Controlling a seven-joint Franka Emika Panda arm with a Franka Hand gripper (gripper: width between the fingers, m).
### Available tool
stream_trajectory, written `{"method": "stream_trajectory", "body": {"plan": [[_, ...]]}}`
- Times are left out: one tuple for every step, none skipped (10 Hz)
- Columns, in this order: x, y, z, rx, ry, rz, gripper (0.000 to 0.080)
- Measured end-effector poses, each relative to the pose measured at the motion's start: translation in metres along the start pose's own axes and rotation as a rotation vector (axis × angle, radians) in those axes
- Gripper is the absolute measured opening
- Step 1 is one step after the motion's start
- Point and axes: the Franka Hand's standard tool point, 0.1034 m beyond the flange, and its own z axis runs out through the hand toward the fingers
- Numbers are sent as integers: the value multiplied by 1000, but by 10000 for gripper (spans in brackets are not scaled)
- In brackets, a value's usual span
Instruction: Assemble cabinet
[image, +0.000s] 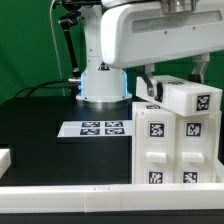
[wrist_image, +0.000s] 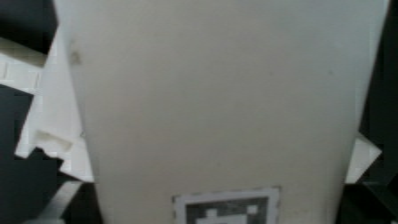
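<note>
The cabinet (image: 172, 150) stands at the exterior view's right, a white box with recessed panels that bear black-and-white tags. A white tagged block (image: 195, 100) sits slightly tilted on its top. My gripper (image: 152, 90) hangs from the white arm over that block's middle, its dark fingers against the block. In the wrist view a white panel (wrist_image: 205, 100) with a tag (wrist_image: 231, 208) at one end fills nearly the whole picture between the jaws. The fingertips themselves are hidden there.
The marker board (image: 102, 128) lies flat on the black table in front of the white robot base (image: 103, 85). A white rail (image: 70, 194) runs along the table's front edge. A small white piece (image: 5, 157) lies at the exterior view's left edge.
</note>
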Motion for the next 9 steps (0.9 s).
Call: {"method": "stream_trajectory", "body": {"plan": [[2,1,0,-3,14,71,557],[4,2,0,-7,39,156,557],[4,3,0,-9,51,212,558],[6,4,1,-11,65,287,558],[6,4,1,-11,73,363,558],[7,4,1,-8,75,434,558],[7,4,1,-6,75,503,558],[7,4,1,-4,76,560,558],[7,4,1,0,76,623,558]]}}
